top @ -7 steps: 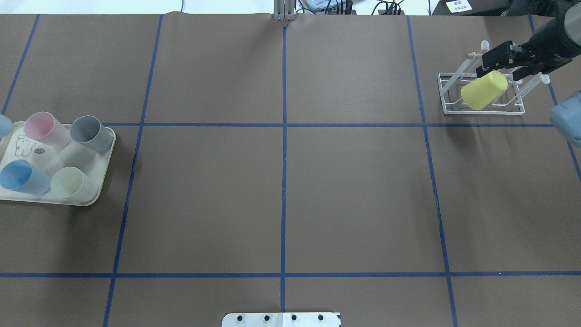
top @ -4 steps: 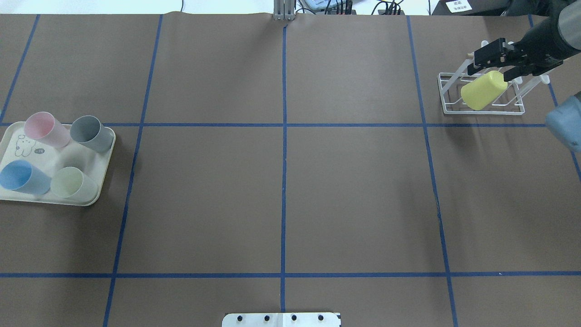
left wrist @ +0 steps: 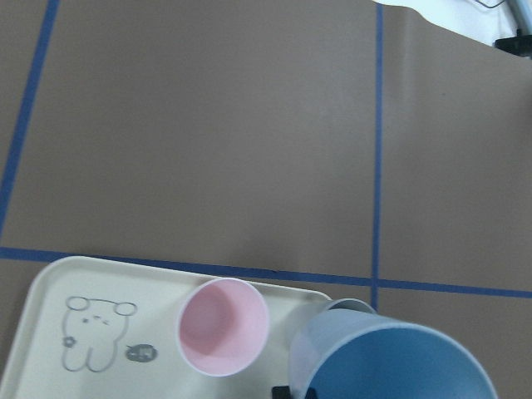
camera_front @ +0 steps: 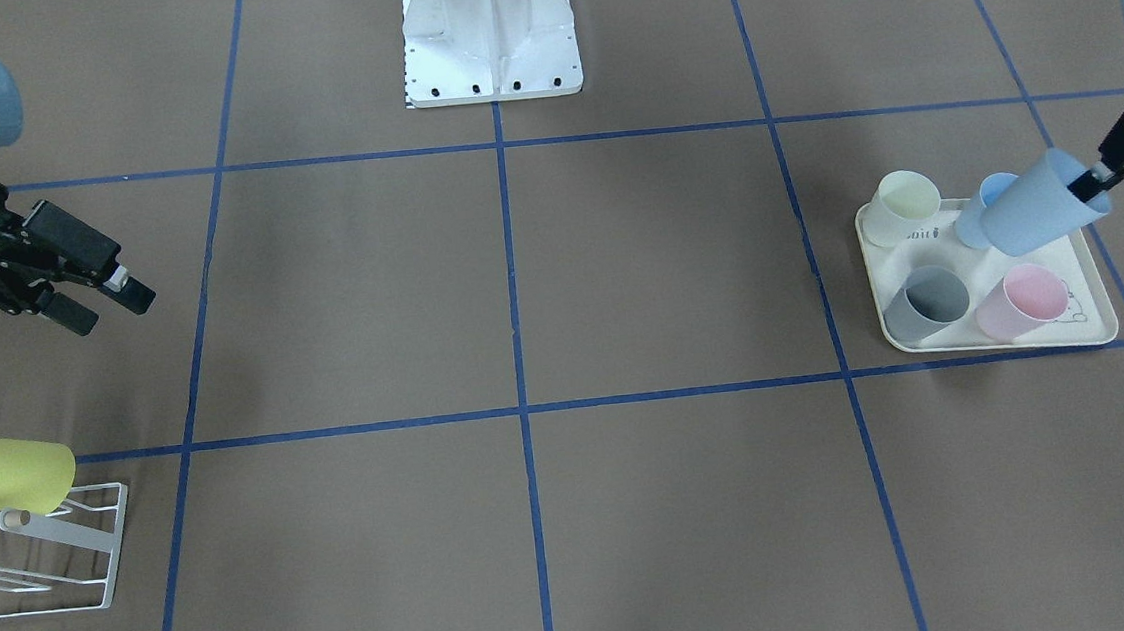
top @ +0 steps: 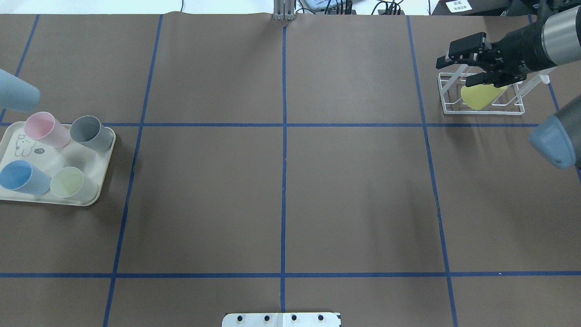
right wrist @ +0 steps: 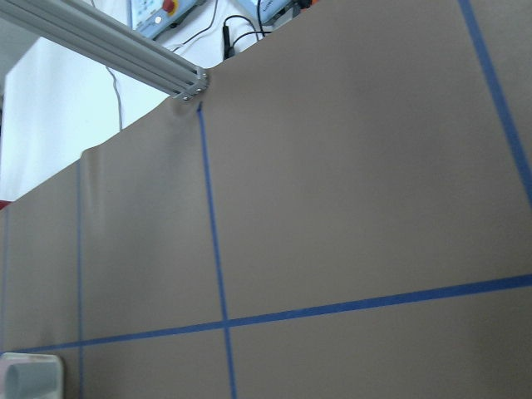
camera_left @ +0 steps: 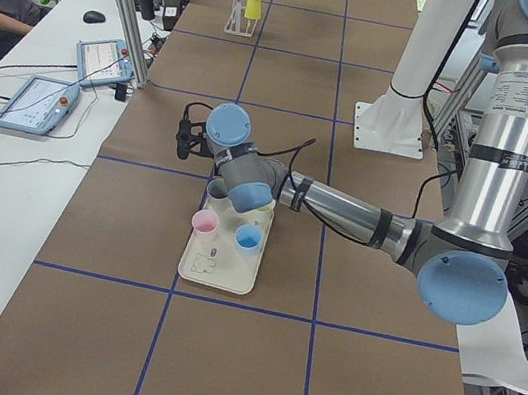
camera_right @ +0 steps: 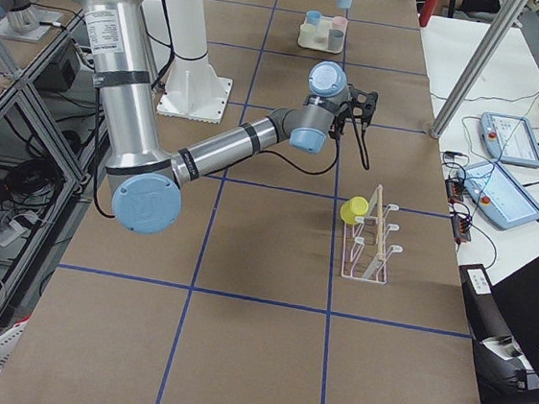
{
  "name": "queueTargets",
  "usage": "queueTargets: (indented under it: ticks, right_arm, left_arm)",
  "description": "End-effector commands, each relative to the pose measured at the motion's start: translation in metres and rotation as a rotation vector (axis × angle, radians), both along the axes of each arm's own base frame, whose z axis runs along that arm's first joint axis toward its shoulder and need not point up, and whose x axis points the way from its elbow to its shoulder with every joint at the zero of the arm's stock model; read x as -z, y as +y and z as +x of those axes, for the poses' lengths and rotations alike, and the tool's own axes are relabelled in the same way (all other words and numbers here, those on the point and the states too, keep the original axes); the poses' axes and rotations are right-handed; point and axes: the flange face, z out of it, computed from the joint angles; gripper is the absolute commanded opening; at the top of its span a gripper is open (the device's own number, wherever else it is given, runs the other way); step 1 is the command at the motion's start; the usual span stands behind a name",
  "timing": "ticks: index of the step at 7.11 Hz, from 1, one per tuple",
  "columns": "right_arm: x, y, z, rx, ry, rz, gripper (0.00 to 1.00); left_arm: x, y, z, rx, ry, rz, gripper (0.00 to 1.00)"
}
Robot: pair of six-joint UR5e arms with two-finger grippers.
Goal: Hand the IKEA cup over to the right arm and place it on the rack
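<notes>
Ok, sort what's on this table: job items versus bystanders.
In the job: left claw holding the light-blue cup; open right claw; rack; yellow cup on it.
Lying about for now: tray, pink cup, grey cup, bright-blue cup, pale-green cup.

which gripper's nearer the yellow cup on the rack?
Right. The right gripper hovers open near the yellow cup; the left gripper is across the table over the tray, gripping a blue cup.

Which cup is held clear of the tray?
The pale blue cup tilted in the left tool; the pink cup, grey cup, pale green cup and second blue cup stand on the tray.
</notes>
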Motion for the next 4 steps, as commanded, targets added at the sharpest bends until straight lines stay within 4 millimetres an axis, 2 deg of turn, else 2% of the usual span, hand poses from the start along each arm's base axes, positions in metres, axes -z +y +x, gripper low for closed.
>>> queueTargets:
  ticks: [1,2,3,4]
  right_arm:
    - [0.018,0.025,-0.011,0.025,-0.168,0.004,0.98]
    - [0.026,0.035,-0.019,0.05,-0.224,0.008,0.98]
    - [0.035,0.042,-0.022,0.065,-0.28,0.008,0.98]
    - [0.045,0.05,-0.029,0.09,-0.334,-0.002,0.98]
  left_arm:
    - [0.093,-0.009,0.075,-0.056,0.126,-0.048,0.0]
    - [0.136,-0.01,0.113,-0.027,0.183,-0.067,0.0]
    - [0.167,0.011,0.173,-0.045,0.266,-0.083,0.0]
    - [0.196,0.026,0.208,-0.01,0.365,-0.09,0.0]
